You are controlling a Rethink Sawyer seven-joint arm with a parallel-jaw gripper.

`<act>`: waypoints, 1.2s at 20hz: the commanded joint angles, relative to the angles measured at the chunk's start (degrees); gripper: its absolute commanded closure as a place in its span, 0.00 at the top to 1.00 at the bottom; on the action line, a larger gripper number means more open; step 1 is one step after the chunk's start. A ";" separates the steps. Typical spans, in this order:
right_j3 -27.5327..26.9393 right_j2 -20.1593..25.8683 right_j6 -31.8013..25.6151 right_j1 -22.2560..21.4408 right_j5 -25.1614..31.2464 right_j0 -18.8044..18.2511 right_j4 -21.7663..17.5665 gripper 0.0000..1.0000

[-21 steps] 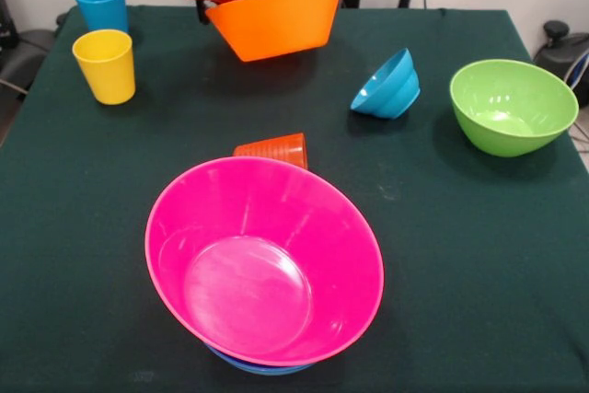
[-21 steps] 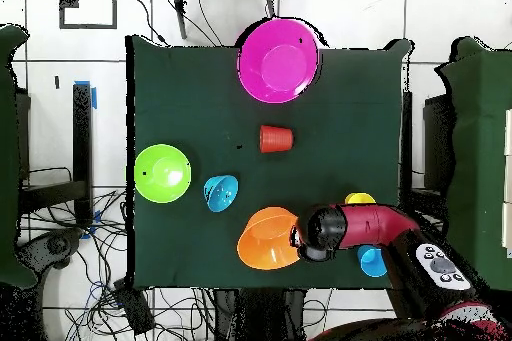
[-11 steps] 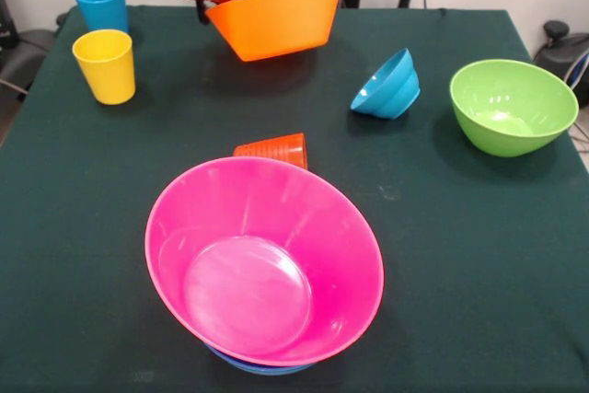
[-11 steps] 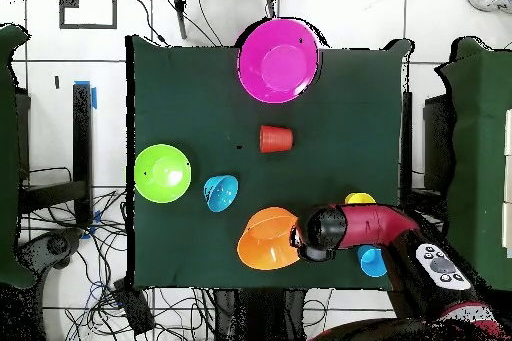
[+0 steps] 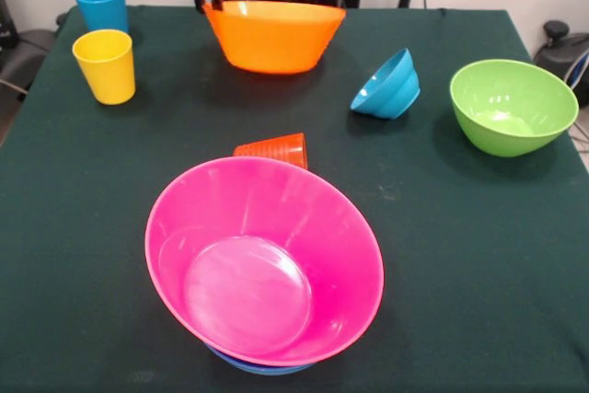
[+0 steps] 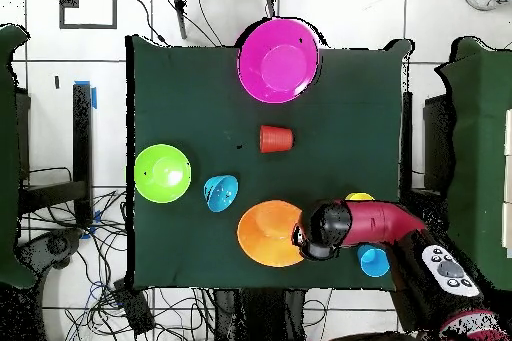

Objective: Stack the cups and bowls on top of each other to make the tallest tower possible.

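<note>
My gripper [image 5: 208, 1] is at the table's far side, shut on the left rim of the large yellow-orange bowl [image 5: 273, 36], which is tipped away from the front camera. From above, the gripper [image 6: 303, 237] is at that bowl's [image 6: 268, 233] right edge. The tower is a large pink bowl [image 5: 267, 264] nested over a blue bowl whose rim [image 5: 258, 367] peeks out below; overhead, the pink bowl [image 6: 278, 59] is at the top. An orange-red ribbed cup [image 5: 274, 149] lies on its side just behind the tower. A yellow cup [image 5: 105, 65] and a sky-blue cup [image 5: 100, 4] stand at the far left.
A small ridged blue bowl [image 5: 386, 86] rests tilted on its side right of the orange bowl. A green bowl [image 5: 511, 106] stands upright near the right edge. The dark green cloth [image 5: 442, 255] covers the table. Cables lie on the floor around it.
The yellow-orange bowl has swung to a smaller tilt. My gripper shifted slightly left and up in the front view, still at the bowl's rim.
</note>
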 commanded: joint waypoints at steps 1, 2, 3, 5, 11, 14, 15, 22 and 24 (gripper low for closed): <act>-3.82 2.12 -6.22 -8.75 9.68 4.07 1.35 0.00; -4.03 2.04 -7.19 -10.50 11.70 4.24 1.33 0.00; -4.22 2.30 -7.62 -11.23 12.80 4.11 1.59 0.00; -4.30 3.61 -9.23 -12.45 13.53 3.28 1.93 0.00; -2.95 5.92 -8.78 -13.64 10.94 1.84 3.16 0.00; -4.36 5.96 -6.45 -14.13 12.61 2.84 5.38 0.00; -4.64 5.99 -6.22 -14.30 12.75 3.08 5.75 0.00; -6.53 5.70 -4.55 -17.99 15.76 5.33 8.91 0.00; -6.39 5.07 -3.24 -19.56 15.75 6.38 9.27 0.00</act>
